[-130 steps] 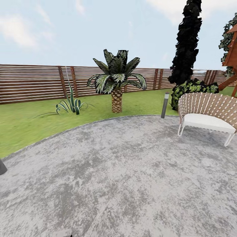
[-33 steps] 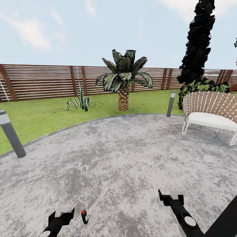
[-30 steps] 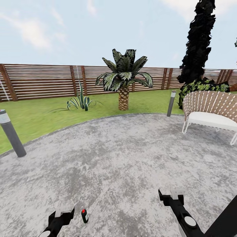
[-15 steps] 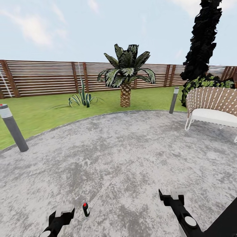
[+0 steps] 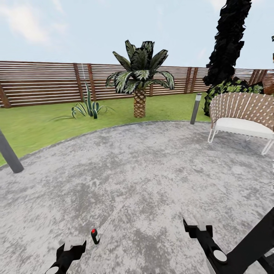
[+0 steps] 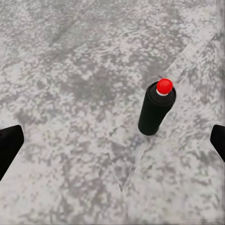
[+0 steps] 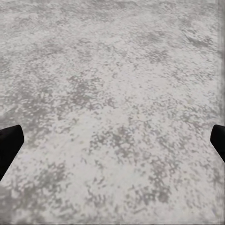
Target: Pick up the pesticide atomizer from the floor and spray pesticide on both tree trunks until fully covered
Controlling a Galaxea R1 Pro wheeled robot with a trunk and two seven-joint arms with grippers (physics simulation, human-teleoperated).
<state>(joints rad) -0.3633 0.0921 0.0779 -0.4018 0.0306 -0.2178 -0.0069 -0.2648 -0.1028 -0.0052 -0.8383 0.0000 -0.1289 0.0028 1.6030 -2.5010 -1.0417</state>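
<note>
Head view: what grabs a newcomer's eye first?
Probably the short palm on the lawn before the slatted fence, with the tall black cypress behind the woven bench to its right. Close in, the atomizer stands upright on the grey paving, just ahead of the open left gripper.

The pesticide atomizer [image 6: 156, 108] stands upright on the mottled grey paving [image 6: 70, 70], a dark bottle with a round red top. A pale seam in the stone runs just beside its base. The left gripper's [image 6: 112, 143] two dark fingertips [image 6: 8, 146] sit well apart, wide of the atomizer, touching nothing.
</note>
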